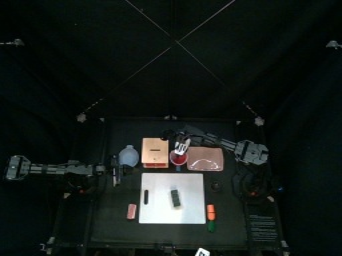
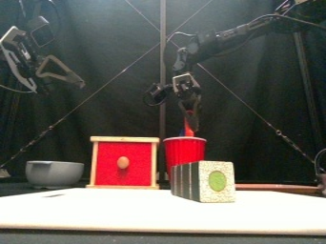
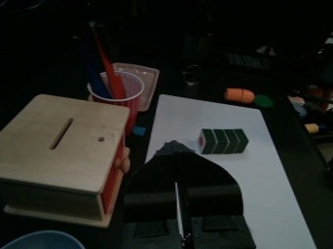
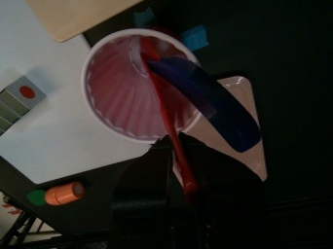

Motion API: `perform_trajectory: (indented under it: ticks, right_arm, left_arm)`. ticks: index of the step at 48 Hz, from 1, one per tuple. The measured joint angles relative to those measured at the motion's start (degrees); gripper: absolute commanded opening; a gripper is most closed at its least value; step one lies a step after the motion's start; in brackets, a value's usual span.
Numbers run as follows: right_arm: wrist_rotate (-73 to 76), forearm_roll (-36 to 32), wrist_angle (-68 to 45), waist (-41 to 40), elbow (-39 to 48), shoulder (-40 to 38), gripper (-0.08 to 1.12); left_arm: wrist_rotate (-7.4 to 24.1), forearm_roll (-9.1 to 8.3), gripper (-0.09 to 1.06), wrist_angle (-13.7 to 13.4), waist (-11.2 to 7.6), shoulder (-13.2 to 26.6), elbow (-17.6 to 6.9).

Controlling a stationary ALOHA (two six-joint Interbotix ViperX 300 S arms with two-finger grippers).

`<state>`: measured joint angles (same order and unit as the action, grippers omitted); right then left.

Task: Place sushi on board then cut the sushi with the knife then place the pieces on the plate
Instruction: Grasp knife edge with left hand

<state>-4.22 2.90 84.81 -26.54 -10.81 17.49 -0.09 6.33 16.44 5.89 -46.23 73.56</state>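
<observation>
While the left gripper hangs at 9 o'clock from the board, raised above the table, with its jaws drawn together on nothing, the right gripper is part open at the handle of the one red knife. The knife leans in the single red cup, with the knife's far end in the cup's mouth. One blue knife leans inside the cup. One sushi roll lies near the middle of the one white board, its blocks together.

From the board, the cup stands at 12 o'clock, one wooden box at 11, one blue-grey bowl at 10, and one pink tray at 1. Two loose toys lie off the board: a reddish toy at 8 and a carrot at 4.
</observation>
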Motion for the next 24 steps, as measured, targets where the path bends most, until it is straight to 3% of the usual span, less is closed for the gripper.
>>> perform_trajectory:
  ticks: [24]
  right_arm:
    - [0.26,1.58,1.58,0.0,0.09,0.0,0.42]
  left_arm:
    - [0.0,0.09,-0.01,-0.09,0.18,0.0,0.44]
